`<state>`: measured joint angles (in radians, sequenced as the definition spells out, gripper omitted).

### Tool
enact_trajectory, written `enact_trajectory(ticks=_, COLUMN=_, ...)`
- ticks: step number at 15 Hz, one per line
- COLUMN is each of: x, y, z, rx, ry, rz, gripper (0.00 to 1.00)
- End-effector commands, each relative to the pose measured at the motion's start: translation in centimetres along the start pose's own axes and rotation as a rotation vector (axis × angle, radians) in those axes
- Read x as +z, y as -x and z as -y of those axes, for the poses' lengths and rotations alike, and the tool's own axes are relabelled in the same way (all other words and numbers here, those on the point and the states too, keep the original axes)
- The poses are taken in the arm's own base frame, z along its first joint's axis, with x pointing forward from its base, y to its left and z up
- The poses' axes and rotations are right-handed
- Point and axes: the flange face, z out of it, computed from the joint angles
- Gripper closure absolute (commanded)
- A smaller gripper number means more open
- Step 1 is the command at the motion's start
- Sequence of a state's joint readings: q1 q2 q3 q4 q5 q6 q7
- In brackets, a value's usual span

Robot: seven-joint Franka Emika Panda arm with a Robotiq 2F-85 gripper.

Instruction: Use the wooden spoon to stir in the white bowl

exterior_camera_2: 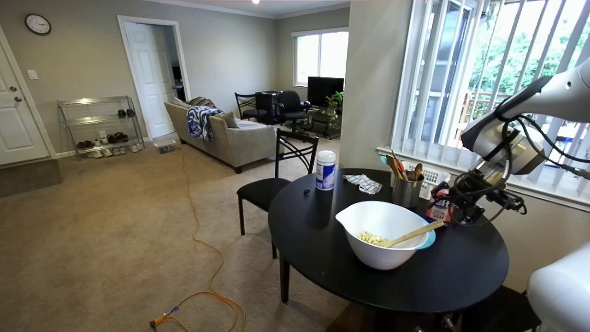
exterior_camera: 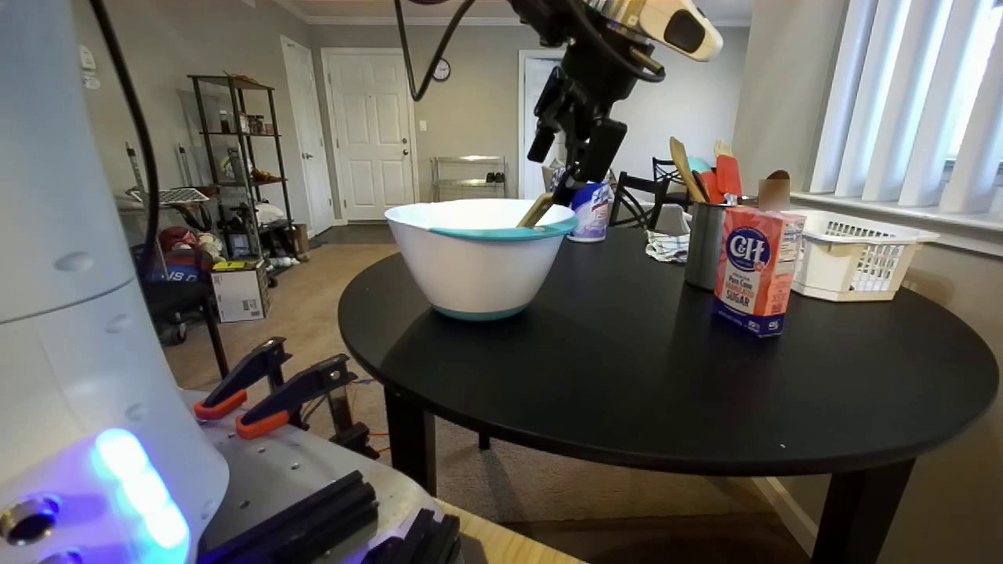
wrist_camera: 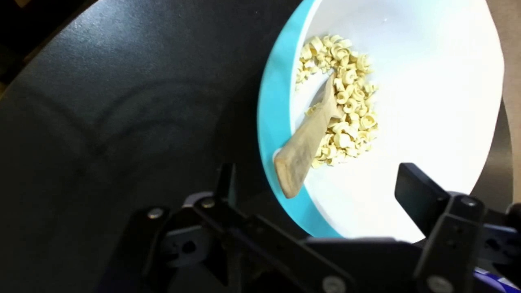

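Observation:
The white bowl (exterior_camera: 478,262) stands on the black round table and also shows in an exterior view (exterior_camera_2: 385,259) and in the wrist view (wrist_camera: 272,106). It has teal rim parts and pale curled pieces (wrist_camera: 352,103) inside. The wooden spoon (wrist_camera: 305,142) leans in it, its head among the pieces and its handle end over the teal rim. The spoon shows in both exterior views (exterior_camera: 537,210) (exterior_camera_2: 410,234). My gripper (wrist_camera: 321,183) is open and empty, its fingers wide apart. It hangs above the handle end, apart from it in an exterior view (exterior_camera: 560,166) (exterior_camera_2: 479,213).
On the table (exterior_camera: 627,384) stand a sugar box (exterior_camera: 754,274), a metal holder with utensils (exterior_camera: 704,247), a white basket (exterior_camera: 858,262), a blue-labelled canister (exterior_camera_2: 325,170) and a checked cloth (exterior_camera_2: 364,183). The sugar box is near the gripper in an exterior view (exterior_camera_2: 440,210).

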<state>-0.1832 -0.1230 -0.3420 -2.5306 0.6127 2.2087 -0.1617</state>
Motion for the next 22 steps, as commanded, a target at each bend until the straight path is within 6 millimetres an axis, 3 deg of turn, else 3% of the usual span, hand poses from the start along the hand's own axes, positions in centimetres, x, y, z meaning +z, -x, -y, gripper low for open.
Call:
enact_trajectory(ticks=1, x=0.4, y=-0.7, z=-0.7, rx=-0.015, ry=-0.071, rz=0.003, gripper=0.00)
enact_trajectory(ticks=10, x=1.7, y=-3.5, z=-5.1, rx=-0.043, ry=-0.103, rz=-0.016, gripper=0.00)
enact_trajectory(ticks=15, x=1.7, y=-4.1, z=-4.6, rx=-0.092, ry=-0.151, rz=0.009, gripper=0.00)
enact_trajectory(ticks=22, x=1.4, y=-3.2, z=-5.0, rx=-0.181, ry=-0.180, rz=0.067, gripper=0.00)
